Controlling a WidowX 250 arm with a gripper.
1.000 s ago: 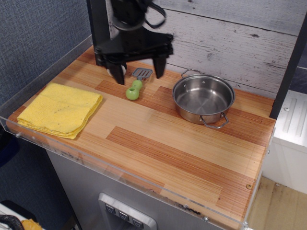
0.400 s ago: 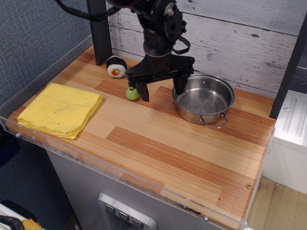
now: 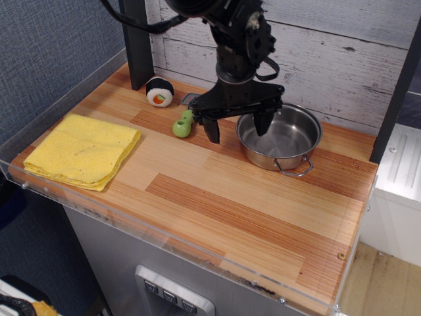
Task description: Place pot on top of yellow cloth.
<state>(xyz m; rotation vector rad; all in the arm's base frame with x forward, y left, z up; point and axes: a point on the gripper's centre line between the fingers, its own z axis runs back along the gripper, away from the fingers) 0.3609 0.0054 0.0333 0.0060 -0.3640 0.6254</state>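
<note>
At the far left of the wooden counter (image 3: pixel 217 197) lies the yellow cloth (image 3: pixel 82 151), folded into a rough square with its layered edges showing along the near side. Nothing rests on it. Behind it, toward the back wall, sits a small toy sushi roll (image 3: pixel 159 91), white and black with an orange centre, just beside a dark upright post (image 3: pixel 137 39). To the right of that lies a toy spatula (image 3: pixel 184 118) with a green handle, its grey blade partly hidden behind the arm. Next comes the claw (image 3: pixel 237 128), hanging from the black arm with its two dark fingers (image 3: pixel 212 130) spread wide: one finger is outside the pot's left rim, just right of the spatula handle, and the other is over the inside of the pot. The pot (image 3: pixel 279 137) stands upright on the counter at the right, near the back wall, well apart from the yellow cloth. It is shiny and empty, with one wire loop handle toward the front.
</note>
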